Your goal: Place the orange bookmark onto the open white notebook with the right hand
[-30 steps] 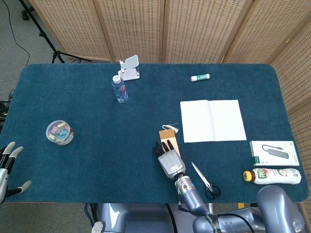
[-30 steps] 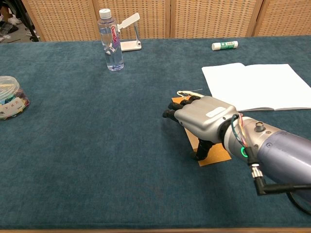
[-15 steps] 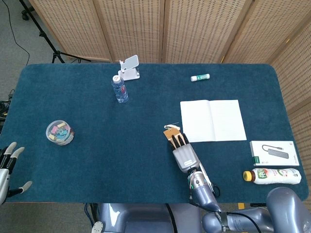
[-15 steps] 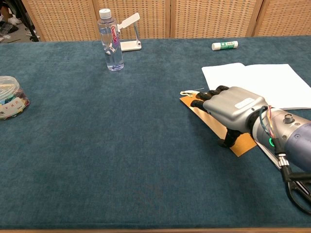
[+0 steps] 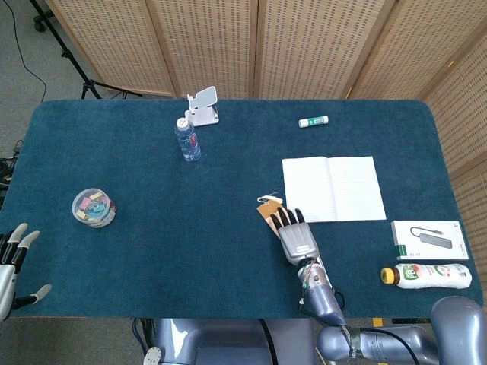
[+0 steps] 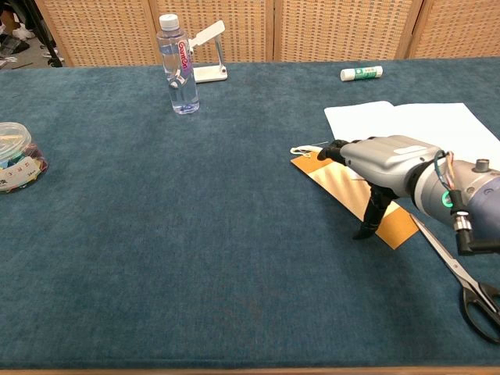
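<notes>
The orange bookmark (image 6: 348, 195) lies flat on the blue cloth just left of the open white notebook (image 6: 422, 129), its string end pointing up-left. My right hand (image 6: 387, 162) is stretched over it, fingers extended, fingertips (image 6: 332, 148) at the bookmark's upper end and the thumb reaching across its lower part. In the head view the right hand (image 5: 295, 234) covers most of the bookmark (image 5: 267, 208), below-left of the notebook (image 5: 332, 188). The left hand (image 5: 11, 262) hovers at the table's near left corner with fingers spread and nothing in it.
Scissors (image 6: 469, 285) lie just right of the bookmark's lower end. A water bottle (image 5: 187, 139), phone stand (image 5: 203, 105) and glue stick (image 5: 313, 122) stand at the back. A jar of clips (image 5: 94, 207) is at left; a white box (image 5: 429, 239) and drink bottle (image 5: 426, 275) at right.
My right hand has moved right and away from me toward the notebook. The bookmark slid right under it and now lies closer to the notebook's left edge.
</notes>
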You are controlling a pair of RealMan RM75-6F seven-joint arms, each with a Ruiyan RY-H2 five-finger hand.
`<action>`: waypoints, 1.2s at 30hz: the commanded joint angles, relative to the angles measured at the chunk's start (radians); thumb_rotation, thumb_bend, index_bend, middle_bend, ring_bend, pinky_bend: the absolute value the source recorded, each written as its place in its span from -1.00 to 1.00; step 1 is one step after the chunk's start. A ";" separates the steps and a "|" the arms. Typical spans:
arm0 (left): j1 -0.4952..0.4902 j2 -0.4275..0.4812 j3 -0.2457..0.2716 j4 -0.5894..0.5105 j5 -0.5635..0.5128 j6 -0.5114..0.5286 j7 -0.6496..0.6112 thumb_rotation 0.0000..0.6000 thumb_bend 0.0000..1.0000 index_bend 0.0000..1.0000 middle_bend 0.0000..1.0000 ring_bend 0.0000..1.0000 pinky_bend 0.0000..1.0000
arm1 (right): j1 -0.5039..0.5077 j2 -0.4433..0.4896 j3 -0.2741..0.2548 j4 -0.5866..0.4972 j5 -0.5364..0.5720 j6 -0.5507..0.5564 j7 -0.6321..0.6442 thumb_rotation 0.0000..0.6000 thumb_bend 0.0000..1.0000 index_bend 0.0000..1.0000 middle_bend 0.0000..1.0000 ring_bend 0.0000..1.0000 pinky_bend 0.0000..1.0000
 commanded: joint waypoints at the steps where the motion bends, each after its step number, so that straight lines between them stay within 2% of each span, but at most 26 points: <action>1: 0.001 0.001 0.001 0.000 0.001 0.002 -0.002 1.00 -1.00 -1.00 -1.00 -1.00 -1.00 | -0.003 0.000 0.009 -0.007 0.012 0.006 0.006 1.00 -1.00 -1.00 -1.00 -1.00 -1.00; 4: 0.002 0.002 0.001 0.000 0.004 0.006 -0.008 1.00 -1.00 -1.00 -1.00 -1.00 -1.00 | -0.003 -0.010 0.012 0.002 0.013 0.007 0.017 1.00 -1.00 -1.00 -1.00 -0.96 -1.00; 7: 0.005 0.005 0.002 0.001 0.006 0.010 -0.015 1.00 -1.00 -1.00 -1.00 -1.00 -1.00 | -0.007 -0.023 0.014 0.017 0.004 0.014 0.032 1.00 -1.00 -1.00 -1.00 -0.78 -1.00; 10: 0.005 0.007 0.002 0.002 0.006 0.011 -0.021 1.00 -1.00 -1.00 -1.00 -1.00 -1.00 | -0.017 -0.041 0.020 0.018 0.009 0.045 0.045 1.00 -1.00 -1.00 -0.97 -0.70 -1.00; 13: 0.004 0.009 0.002 0.001 0.004 0.007 -0.024 1.00 -1.00 -1.00 -1.00 -1.00 -1.00 | -0.032 -0.056 0.043 -0.010 0.033 0.094 0.053 1.00 -1.00 -1.00 -0.91 -0.80 -1.00; 16: 0.003 0.009 0.000 0.001 0.000 0.006 -0.025 1.00 -1.00 -1.00 -1.00 -1.00 -1.00 | -0.045 -0.062 0.067 -0.062 0.062 0.154 0.045 1.00 -1.00 -1.00 -0.97 -0.97 -1.00; 18: 0.002 0.009 0.000 -0.001 -0.002 0.003 -0.023 1.00 -1.00 -1.00 -1.00 -1.00 -1.00 | -0.043 -0.068 0.071 -0.080 0.068 0.197 0.013 1.00 -1.00 -0.99 -1.00 -1.00 -1.00; 22: 0.003 0.008 0.002 -0.002 0.003 0.006 -0.021 1.00 -1.00 -1.00 -1.00 -1.00 -1.00 | -0.046 -0.087 0.097 -0.091 0.109 0.237 -0.009 1.00 -1.00 -0.82 -1.00 -1.00 -1.00; 29: 0.004 0.009 0.001 -0.002 0.000 0.006 -0.021 1.00 -1.00 -1.00 -1.00 -1.00 -1.00 | -0.043 -0.126 0.142 -0.062 0.166 0.254 -0.012 1.00 -1.00 -0.66 -1.00 -1.00 -1.00; 36: 0.005 0.011 0.000 -0.001 -0.001 0.009 -0.030 1.00 -1.00 -1.00 -1.00 -1.00 -1.00 | -0.036 -0.153 0.164 -0.018 0.181 0.283 -0.027 1.00 -1.00 -0.51 -1.00 -1.00 -1.00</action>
